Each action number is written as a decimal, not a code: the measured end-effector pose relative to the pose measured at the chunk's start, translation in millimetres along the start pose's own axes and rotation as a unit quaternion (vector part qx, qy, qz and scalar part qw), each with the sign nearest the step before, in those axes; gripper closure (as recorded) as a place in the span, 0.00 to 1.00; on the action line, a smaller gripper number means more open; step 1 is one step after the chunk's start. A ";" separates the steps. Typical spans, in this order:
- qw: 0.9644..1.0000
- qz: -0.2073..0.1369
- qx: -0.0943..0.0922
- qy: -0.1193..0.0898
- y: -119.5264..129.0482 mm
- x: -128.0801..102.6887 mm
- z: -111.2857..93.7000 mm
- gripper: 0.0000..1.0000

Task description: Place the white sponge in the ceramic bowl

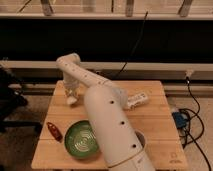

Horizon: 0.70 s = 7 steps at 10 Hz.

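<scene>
The ceramic bowl point(81, 139) is round and green with pale swirl lines. It sits at the front left of the wooden table point(155, 122). My arm reaches from the front across the table to its far left part. The gripper point(70, 94) points down there, well behind the bowl. The white sponge point(73, 100), a small off-white block, shows right at the gripper's tip, just above or on the table. I cannot tell whether it is held.
An elongated white handle-like tool point(138, 99) lies at the back right of the table. A small red object point(53, 131) lies left of the bowl. A white cup point(140, 139) with a dark inside is half hidden behind my arm. Cables and a blue object point(180, 120) are off the right edge.
</scene>
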 end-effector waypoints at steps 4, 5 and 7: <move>1.000 -0.019 0.008 0.005 -11.5 -21.1 -23.8 1.00; 1.000 -0.021 0.009 0.005 -9.8 -29.1 -29.9 1.00; 1.000 -0.023 0.012 0.003 -5.9 -39.6 -37.7 1.00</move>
